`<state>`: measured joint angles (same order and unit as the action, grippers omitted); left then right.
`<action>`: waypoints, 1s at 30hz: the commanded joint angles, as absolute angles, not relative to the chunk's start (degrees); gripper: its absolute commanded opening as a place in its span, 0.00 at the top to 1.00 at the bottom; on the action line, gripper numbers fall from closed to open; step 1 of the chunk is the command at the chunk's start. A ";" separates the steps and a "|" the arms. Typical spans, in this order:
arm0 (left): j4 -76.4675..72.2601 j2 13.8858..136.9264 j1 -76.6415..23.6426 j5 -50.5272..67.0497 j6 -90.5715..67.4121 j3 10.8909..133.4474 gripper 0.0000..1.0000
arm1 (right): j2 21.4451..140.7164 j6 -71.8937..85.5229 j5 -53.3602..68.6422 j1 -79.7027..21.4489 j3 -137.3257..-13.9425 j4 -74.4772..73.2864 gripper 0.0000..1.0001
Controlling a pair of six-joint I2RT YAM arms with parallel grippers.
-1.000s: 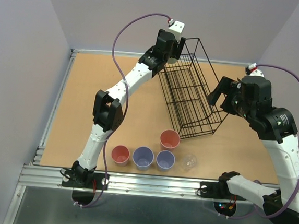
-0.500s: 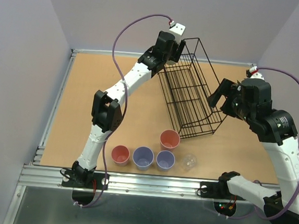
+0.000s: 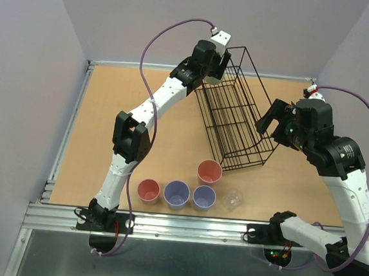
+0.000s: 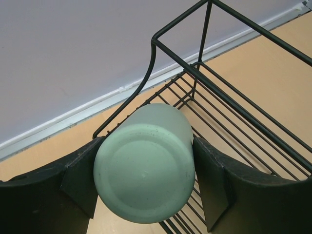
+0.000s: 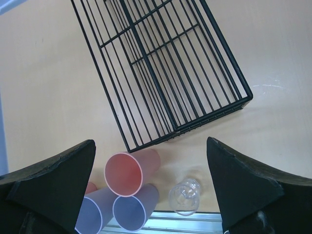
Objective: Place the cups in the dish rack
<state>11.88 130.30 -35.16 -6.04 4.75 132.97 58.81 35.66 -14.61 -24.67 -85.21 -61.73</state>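
My left gripper (image 3: 221,58) is shut on the pale green cup (image 4: 146,163), held upside down, base toward the camera, above the far top edge of the black wire dish rack (image 3: 235,113); the rack also shows in the left wrist view (image 4: 234,122). My right gripper (image 3: 271,122) is open and empty, high at the rack's right side. On the table near the front stand two salmon-red cups (image 3: 209,172) (image 3: 149,190), two lavender-blue cups (image 3: 176,193) (image 3: 204,196) and a clear cup (image 3: 233,197). The right wrist view shows a red cup (image 5: 127,173), a lavender cup (image 5: 134,207), the clear cup (image 5: 186,197) and the rack (image 5: 161,68).
The tan tabletop (image 3: 115,105) has a raised metal rim at the left and back, and a metal rail (image 3: 183,225) along the near edge. Purple-grey walls close in on three sides. Both arm bases sit at the near rail.
My left gripper has shifted slightly toward the front and farther over the rack's top edge with the green cup. My right gripper has barely moved.
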 commanded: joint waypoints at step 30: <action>12.21 122.53 -33.75 -19.33 2.02 135.70 0.01 | 61.43 34.54 -13.01 -24.43 -83.67 -57.83 0.00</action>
<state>13.63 130.19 -34.54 -13.82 3.51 133.97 60.55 35.75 -13.43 -24.67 -83.40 -61.06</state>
